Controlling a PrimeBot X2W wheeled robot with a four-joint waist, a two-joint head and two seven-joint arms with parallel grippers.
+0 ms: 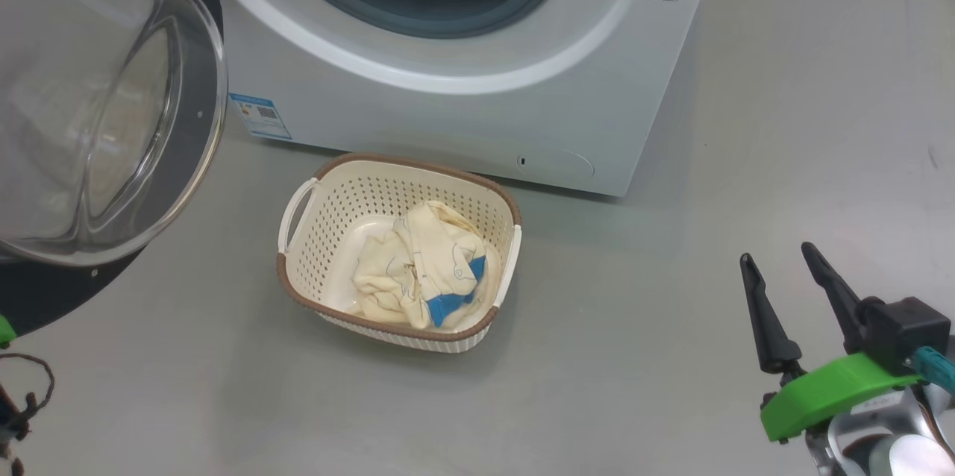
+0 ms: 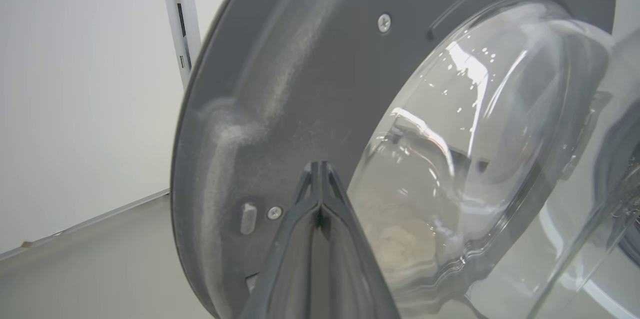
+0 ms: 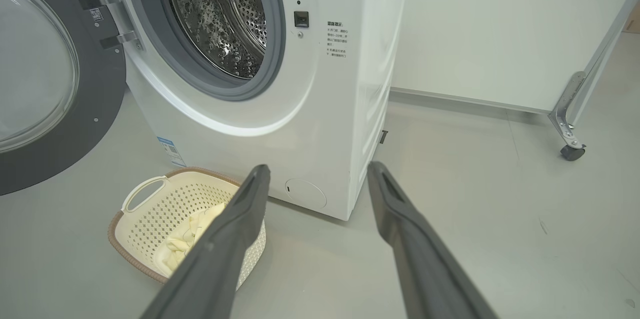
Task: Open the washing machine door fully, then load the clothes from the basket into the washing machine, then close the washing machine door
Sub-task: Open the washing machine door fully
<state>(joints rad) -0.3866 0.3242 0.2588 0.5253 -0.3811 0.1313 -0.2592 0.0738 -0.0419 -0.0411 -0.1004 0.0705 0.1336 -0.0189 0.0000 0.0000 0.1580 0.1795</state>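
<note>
The door (image 1: 97, 110) stands wide off the washing machine (image 1: 418, 110), so step one looks done. The clothes (image 1: 421, 267) lie in the basket (image 1: 418, 163) before it, none loaded. My left gripper (image 2: 320, 166) is pinched together by the door; my right gripper (image 1: 777, 254) hangs spread, empty.

A smooth pale grey floor (image 1: 671, 386) lies evenly lit, with a dark scuff (image 1: 931, 157) at 3 o'clock in the head view. In the right wrist view a plain white wall (image 3: 500, 24) meets it along a skirting strip (image 3: 450, 99). At 3 o'clock a slanted metal leg (image 3: 595, 54) stands on a caster (image 3: 572, 152), perhaps part of a rack.
</note>
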